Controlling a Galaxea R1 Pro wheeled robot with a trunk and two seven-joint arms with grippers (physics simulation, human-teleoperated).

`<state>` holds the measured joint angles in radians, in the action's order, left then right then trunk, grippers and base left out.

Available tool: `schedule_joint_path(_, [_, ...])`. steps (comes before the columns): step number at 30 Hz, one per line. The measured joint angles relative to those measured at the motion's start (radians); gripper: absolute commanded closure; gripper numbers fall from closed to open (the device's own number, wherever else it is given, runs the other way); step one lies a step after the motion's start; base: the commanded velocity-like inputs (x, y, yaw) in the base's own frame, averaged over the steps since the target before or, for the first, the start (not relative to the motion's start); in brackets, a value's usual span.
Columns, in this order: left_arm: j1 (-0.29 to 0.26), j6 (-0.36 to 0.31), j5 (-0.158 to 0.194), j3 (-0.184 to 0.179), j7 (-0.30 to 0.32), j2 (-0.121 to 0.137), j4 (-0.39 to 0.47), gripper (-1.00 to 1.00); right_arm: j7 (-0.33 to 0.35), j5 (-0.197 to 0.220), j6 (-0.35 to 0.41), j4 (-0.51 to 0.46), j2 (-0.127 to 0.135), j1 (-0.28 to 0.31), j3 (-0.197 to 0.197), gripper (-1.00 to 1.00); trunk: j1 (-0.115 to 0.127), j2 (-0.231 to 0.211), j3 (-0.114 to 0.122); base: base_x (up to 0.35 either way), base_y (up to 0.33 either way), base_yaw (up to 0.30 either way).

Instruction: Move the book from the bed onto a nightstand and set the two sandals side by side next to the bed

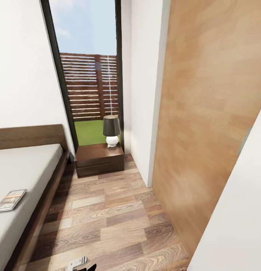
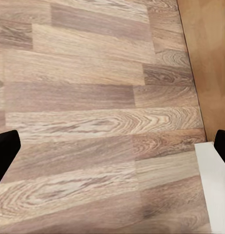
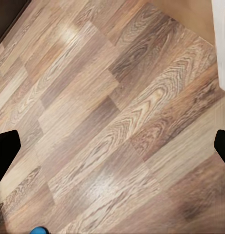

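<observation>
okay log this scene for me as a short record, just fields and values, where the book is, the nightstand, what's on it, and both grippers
room: bedroom, wood-plank floor, tall window with fence and grass outside
bed: at the head view's left, grey mattress, brown frame
book: lying flat on the mattress near the bed's floor-side edge
nightstand: beside the headboard, under the window
lamp: upright on the nightstand
sandal: a blue bit on the floor in the right wrist view; too little shows to say more
left gripper: open, empty, over floor
right gripper: open, empty, over floor

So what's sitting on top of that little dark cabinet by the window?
On the nightstand stands a lamp with a dark shade and round white base, at its back right corner. The rest of the top looks bare. What its drawer holds cannot be seen.
</observation>
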<state>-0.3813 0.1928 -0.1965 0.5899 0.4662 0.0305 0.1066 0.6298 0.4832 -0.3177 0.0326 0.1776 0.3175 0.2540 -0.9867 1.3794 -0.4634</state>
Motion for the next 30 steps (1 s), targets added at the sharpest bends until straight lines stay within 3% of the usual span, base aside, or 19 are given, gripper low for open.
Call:
schedule_joint_path(8, [0.000,0.000,0.000,0.000,0.000,0.000,0.000,-1.00,0.000,0.000,0.000,0.000,0.000,0.000,0.000,-1.00,0.000,0.000,0.000,0.000,0.000,-0.197])
schedule_joint_path(30, [0.000,0.000,0.000,0.000,0.000,0.000,0.000,-1.00,0.000,0.000,0.000,0.000,0.000,0.000,0.000,-1.00,0.000,0.000,-0.004,0.000,0.000,-0.005])
